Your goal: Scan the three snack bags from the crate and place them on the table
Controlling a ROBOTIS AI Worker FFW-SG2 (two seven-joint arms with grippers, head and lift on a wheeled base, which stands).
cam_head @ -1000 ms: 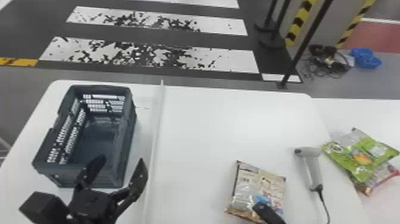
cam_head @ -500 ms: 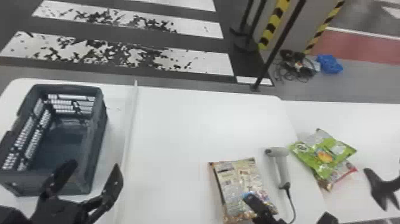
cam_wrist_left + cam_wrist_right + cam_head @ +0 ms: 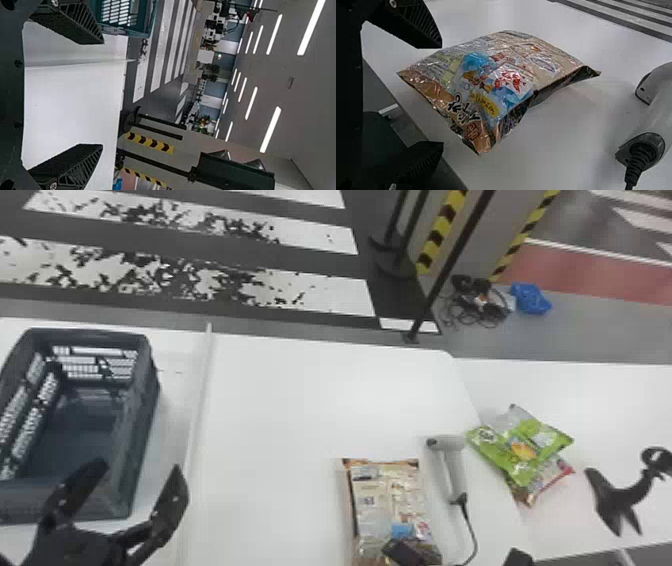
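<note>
On the floor, tangled cables lie beside a blue bundle, near a black pole.

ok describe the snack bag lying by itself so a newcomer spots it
On the white table, right of the dark crate, find the grey handheld scanner. The beige snack bag lies just left of it, with brown edges and a blue patch. It lies alone, while the green bag farther right rests on another bag.
</note>
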